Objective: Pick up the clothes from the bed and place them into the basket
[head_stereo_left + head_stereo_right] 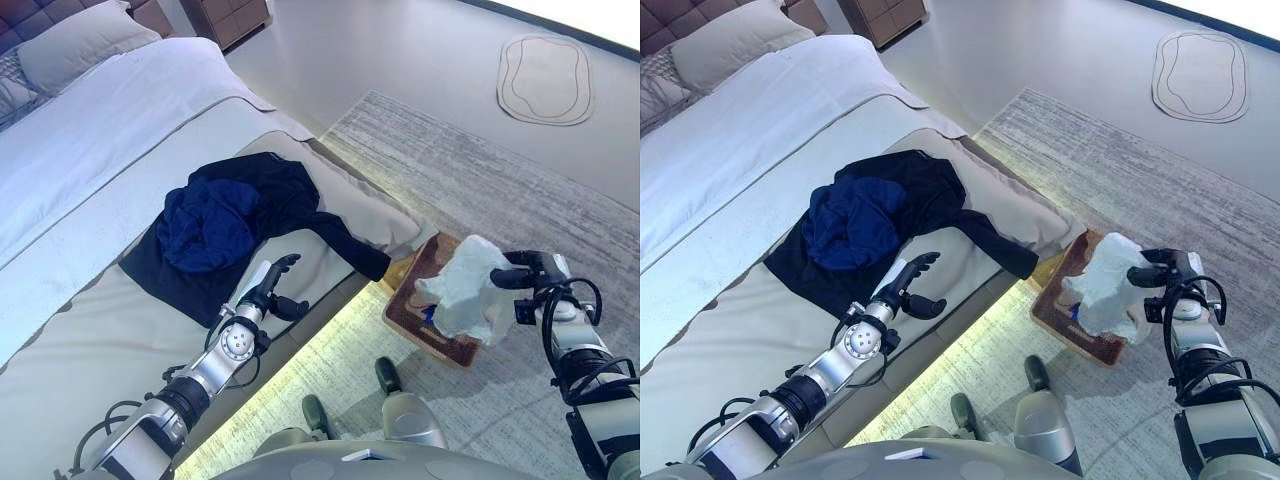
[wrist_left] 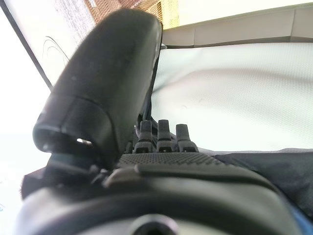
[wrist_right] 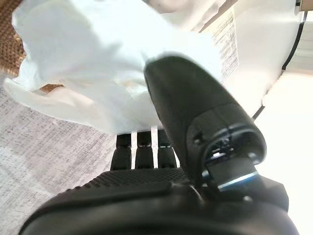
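Note:
A black garment (image 1: 290, 195) lies spread on the bed (image 1: 90, 330), one sleeve trailing toward the bed's edge. A crumpled blue garment (image 1: 210, 225) sits on top of it. My left hand (image 1: 265, 290) hovers open above the beige cover, its straight fingers at the black garment's near edge (image 2: 274, 171). On the floor beside the bed stands a brown woven basket (image 1: 405, 312). A white garment (image 1: 465, 290) hangs bunched over it. My right hand (image 1: 530, 272) is at the cloth's upper right, thumb and fingers letting go of the white fabric (image 3: 88, 63).
A pillow (image 1: 75, 45) lies at the head of the bed, and a wooden dresser (image 1: 225, 15) stands beyond it. The basket sits on a grey rug (image 1: 500, 190). A small pale mat (image 1: 545, 78) lies on the floor further off.

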